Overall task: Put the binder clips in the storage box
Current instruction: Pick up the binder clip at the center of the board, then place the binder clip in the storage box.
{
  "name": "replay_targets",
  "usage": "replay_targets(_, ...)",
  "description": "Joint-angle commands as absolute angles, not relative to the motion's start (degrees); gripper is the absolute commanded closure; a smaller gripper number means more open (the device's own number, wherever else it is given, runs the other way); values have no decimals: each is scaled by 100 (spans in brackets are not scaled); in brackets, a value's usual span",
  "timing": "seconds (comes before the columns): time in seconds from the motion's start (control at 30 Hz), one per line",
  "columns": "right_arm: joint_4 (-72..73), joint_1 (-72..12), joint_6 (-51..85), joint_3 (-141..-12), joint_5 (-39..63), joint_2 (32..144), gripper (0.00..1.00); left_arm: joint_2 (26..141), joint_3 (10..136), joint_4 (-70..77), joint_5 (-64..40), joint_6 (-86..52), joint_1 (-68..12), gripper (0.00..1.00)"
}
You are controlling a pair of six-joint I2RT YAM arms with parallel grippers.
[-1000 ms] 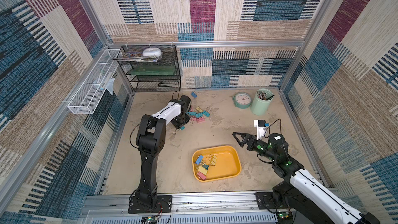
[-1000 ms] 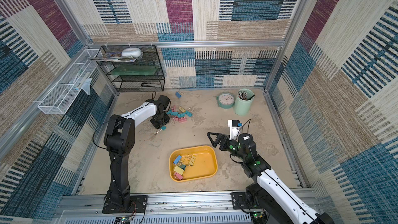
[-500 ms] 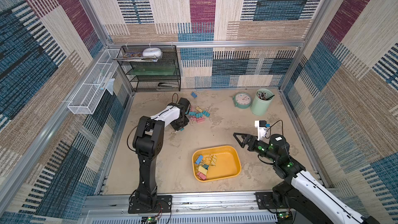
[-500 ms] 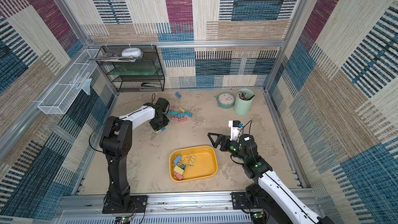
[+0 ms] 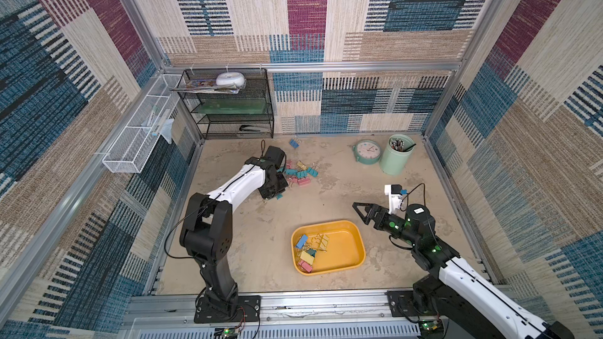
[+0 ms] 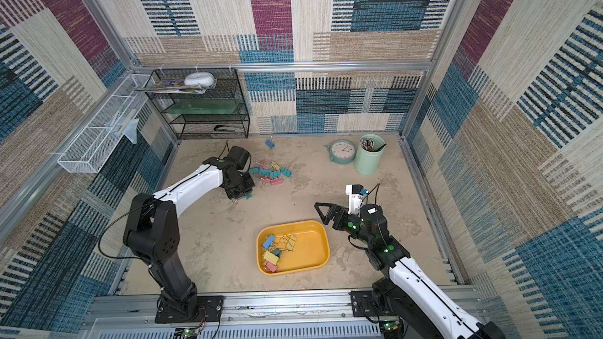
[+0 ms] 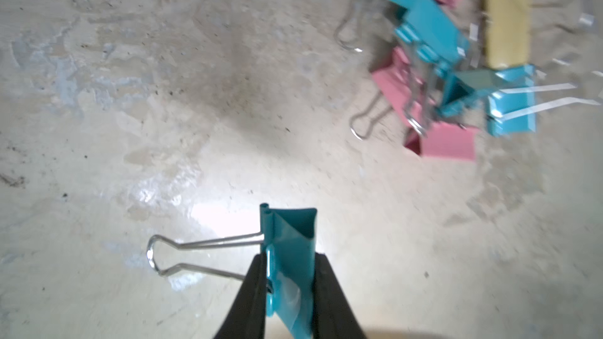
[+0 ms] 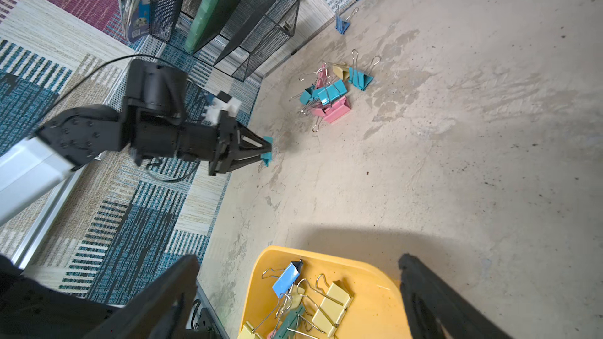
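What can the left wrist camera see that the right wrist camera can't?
Only the left wrist camera shows the silver wire handle on the small teal binder clip. Only the right wrist camera shows the shallow yellow-orange plastic storage box, the black wire mesh shelf and a lone blue binder clip by the wall. Both show the left end effector pinching that teal clip, and the pile of pastel binder clips.

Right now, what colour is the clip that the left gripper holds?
Teal; the clip shows best in the left wrist view.

High top views overlook the whole floor (image 5: 342, 190); both lower wrist views share the clip pile (image 7: 437, 34).
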State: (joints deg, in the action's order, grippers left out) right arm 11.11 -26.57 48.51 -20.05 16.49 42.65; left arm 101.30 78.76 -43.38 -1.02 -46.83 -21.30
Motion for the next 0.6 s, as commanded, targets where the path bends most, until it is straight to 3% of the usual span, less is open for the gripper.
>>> replay_targets(0.0,1388,-2626,4785,-2130,1569,4465,1,9442,7615,-4419,-103,-4231,-2628,82)
replay_targets(0.17,1460,-2566,4825,-2162,1480,4480,1,8525,7359,-4465,607,-3787,-4091,76)
replay_targets(0.33,1250,-2513,4856,-2123,1338,4197,1,8379,7250,-4668,1270,-3549,-5388,73)
replay_targets(0.57,1091,-2495,5042,-1832,1294,3730,1,9061,7116,-4636,1933,-3317,-6181,72)
